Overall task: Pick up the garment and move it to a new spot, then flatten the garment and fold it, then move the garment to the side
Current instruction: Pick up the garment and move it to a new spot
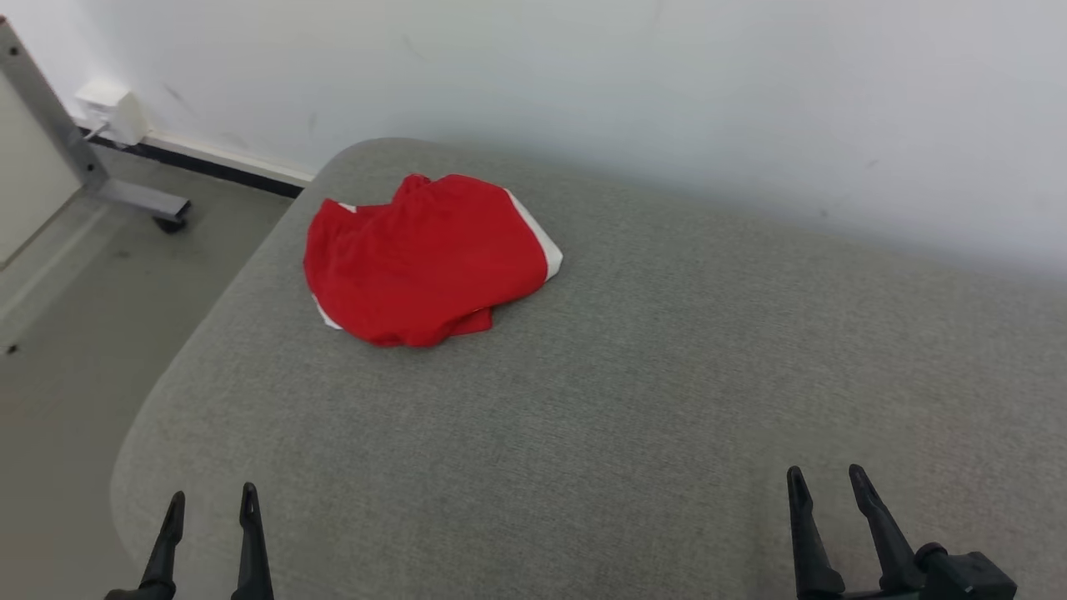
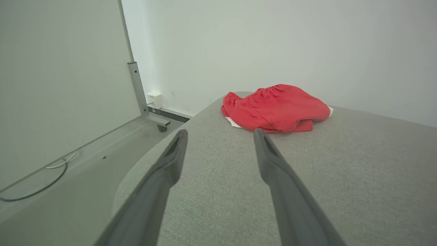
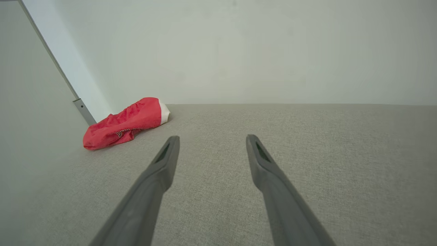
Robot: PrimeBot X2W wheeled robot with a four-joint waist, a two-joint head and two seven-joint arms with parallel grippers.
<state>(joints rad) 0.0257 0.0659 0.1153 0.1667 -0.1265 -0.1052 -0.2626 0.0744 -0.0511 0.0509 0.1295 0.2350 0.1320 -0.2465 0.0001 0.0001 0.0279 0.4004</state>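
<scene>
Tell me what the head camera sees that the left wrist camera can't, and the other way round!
Extra in the head view: the right arm's long dark fingers. Extra in the left wrist view: thin dark cable on the floor. Both: crumpled red garment with white trim, grey fabric cushion, white wall box, the left arm's open dark fingers.

No text can be read; a small pale print (image 3: 120,133) on the crumpled red fabric garment (image 3: 131,119) is illegible.

The red garment (image 1: 425,258) is thin wrinkled cloth on a matt, finely woven grey upholstered surface (image 1: 625,400).
</scene>
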